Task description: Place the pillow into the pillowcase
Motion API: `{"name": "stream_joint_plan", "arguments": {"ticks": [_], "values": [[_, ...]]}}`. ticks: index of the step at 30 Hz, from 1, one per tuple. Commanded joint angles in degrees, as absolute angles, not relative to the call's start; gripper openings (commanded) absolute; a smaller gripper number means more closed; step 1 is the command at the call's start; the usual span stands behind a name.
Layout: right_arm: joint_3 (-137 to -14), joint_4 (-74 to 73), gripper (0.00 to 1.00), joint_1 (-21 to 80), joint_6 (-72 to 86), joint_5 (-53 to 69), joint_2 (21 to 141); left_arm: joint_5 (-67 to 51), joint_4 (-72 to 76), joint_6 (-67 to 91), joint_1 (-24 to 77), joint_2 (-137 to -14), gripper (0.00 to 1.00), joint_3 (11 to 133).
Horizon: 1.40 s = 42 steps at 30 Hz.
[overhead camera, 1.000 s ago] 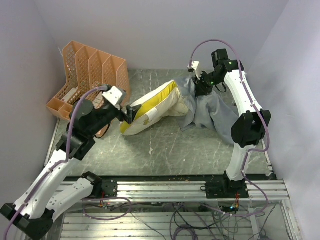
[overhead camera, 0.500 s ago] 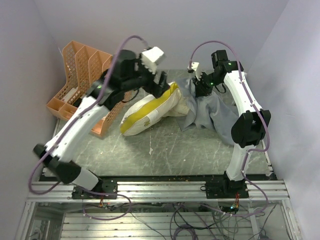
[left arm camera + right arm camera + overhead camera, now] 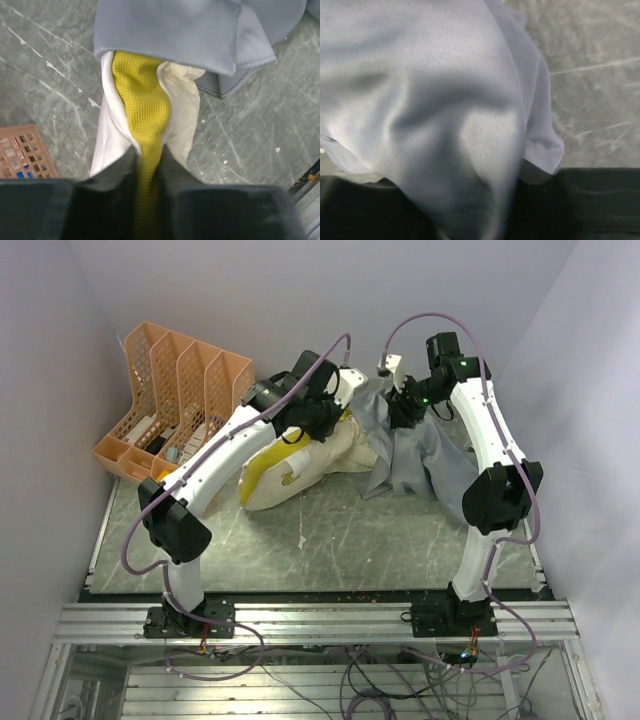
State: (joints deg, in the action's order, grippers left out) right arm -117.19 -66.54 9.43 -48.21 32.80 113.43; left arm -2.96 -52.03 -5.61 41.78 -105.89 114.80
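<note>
The cream pillow (image 3: 290,465) lies mid-table, its right end tucked under the mouth of the blue-grey pillowcase (image 3: 425,455). My left gripper (image 3: 322,430) reaches over from the left and is shut on the pillow's yellow edge band (image 3: 142,105), which runs between the two dark fingers (image 3: 112,180). In the left wrist view the pillowcase (image 3: 190,30) covers the pillow's far end. My right gripper (image 3: 400,410) is at the raised hem of the pillowcase. In the right wrist view, pillowcase cloth (image 3: 445,100) drapes over and between that gripper's (image 3: 480,200) fingers and hides its jaws.
An orange mesh file rack (image 3: 175,405) stands at the back left, close to the left arm; a corner of the rack (image 3: 22,152) shows in the left wrist view. Purple-grey walls close in on three sides. The grey marbled table (image 3: 330,540) ends at a metal rail in front.
My left arm swung from the pillow's near-left end up and over to its far edge, then shut on the yellow band. My right gripper stayed at the pillowcase hem.
</note>
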Motion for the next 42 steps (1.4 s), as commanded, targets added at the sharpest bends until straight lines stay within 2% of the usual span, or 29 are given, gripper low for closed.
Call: {"name": "stream_joint_plan", "arguments": {"ticks": [1, 3, 6, 13, 16, 19, 23, 25, 27, 30, 31, 34, 35, 38, 42], "values": [[-122.09, -64.9, 0.49, 8.48, -46.44, 37.0, 114.22, -3.96, -54.52, -6.51, 40.13, -105.72, 0.08, 116.33], [-123.93, -66.12, 0.62, 7.06, -45.74, 40.73, 111.64, -9.96, -52.34, -5.15, 37.31, -105.23, 0.07, 115.12], [-122.96, -65.11, 0.74, 6.42, -44.42, 43.09, 105.34, -17.75, -47.65, -3.03, 32.48, -103.93, 0.07, 112.1], [-110.11, -53.83, 0.85, 6.41, -37.82, 44.68, 90.17, -29.86, -41.1, -0.39, 26.59, -104.83, 0.07, 108.99], [-107.91, -51.98, 0.85, 6.45, -36.51, 46.09, 86.88, -34.7, -38.72, 0.63, 25.03, -105.18, 0.07, 107.7], [-104.42, -54.8, 0.83, 8.33, -39.03, 53.09, 84.33, -37.46, -36.62, 1.79, 23.7, -105.78, 0.07, 106.91], [-88.84, -42.84, 0.79, 20.75, -31.39, 39.61, 78.75, -40.28, -34.77, 3.15, 22.49, -107.11, 0.07, 106.79], [-84.08, -35.49, 0.76, 21.93, -26.24, 32.57, 77.58, -41.41, -34.16, 3.6, 22.22, -107.42, 0.07, 106.58], [-80.26, -31.01, 0.65, 22.87, -21.91, 26.11, 77.52, -42.24, -33.37, 4.17, 21.94, -107.42, 0.07, 106.21], [-74.63, -23.83, 0.65, 26.57, -15.76, 12.25, 75.88, -43.24, -32.26, 4.86, 21.47, -107.25, 0.07, 105.51], [-72.67, -21.19, 0.7, 27.65, -14.2, 7.88, 75.27, -43.49, -31.99, 4.98, 21.38, -107.15, 0.07, 105.29], [-68.56, -14.63, 0.93, 31.09, -8.11, -2.98, 74.49, -44.38, -31.19, 5.46, 21.12, -107.39, 0.07, 104.55], [-67.83, -13.33, 0.96, 31.41, -5.55, -4.09, 74.64, -44.8, -30.8, 5.65, 21.1, -107.4, 0.07, 104.15], [-65.5, -10.23, 1.0, 32.38, 0.76, -3.56, 75.17, -45.79, -30.22, 5.96, 21.09, -107.24, 0.07, 103.53], [-63.34, -4.59, 0.99, 33.98, 4.42, -13.19, 77.74, -46.9, -29.26, 6.46, 21.06, -106.26, 0.07, 102.08]]}}
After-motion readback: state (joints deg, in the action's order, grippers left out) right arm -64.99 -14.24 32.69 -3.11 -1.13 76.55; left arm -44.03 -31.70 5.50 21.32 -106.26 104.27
